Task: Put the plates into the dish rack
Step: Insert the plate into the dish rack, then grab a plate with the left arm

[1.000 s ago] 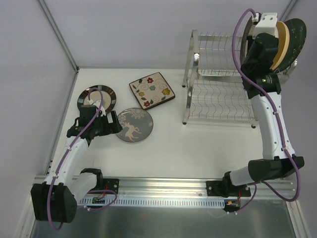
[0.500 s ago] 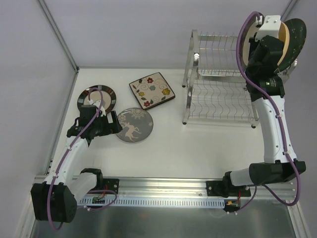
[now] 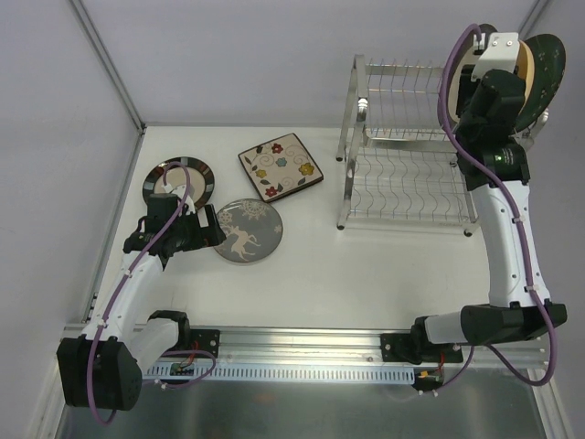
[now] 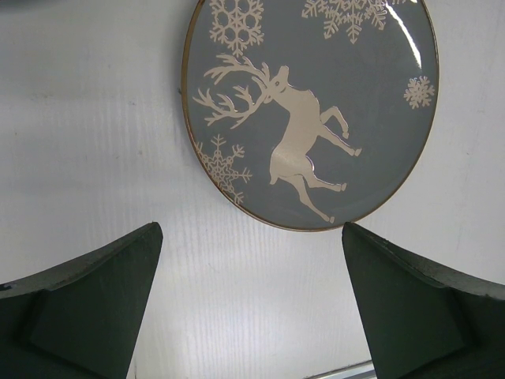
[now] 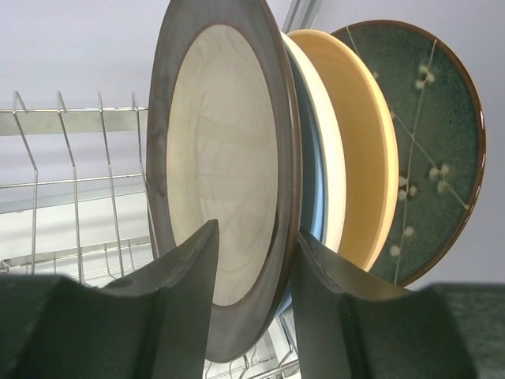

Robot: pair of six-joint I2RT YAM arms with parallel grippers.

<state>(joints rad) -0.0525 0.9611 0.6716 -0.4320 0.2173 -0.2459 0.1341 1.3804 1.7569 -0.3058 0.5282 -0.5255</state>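
White tabletop (image 3: 366, 265): deer plate (image 4: 316, 110) lies flat just ahead of wide-spread L fingers (image 4: 87, 300); R fingers (image 5: 181, 316) straddle upright brown-rimmed plate (image 5: 221, 174) in dish rack (image 5: 79, 181), grip unclear.

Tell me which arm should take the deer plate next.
Left. Its open pincer hovers just short of the deer plate, on its own side of the table. The right pincer is up at the rack, straddling the brown-rimmed plate standing there.

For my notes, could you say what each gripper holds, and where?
Left gripper: nothing. Right gripper straddles the brown-rimmed plate at its rim; whether it grips cannot be told.
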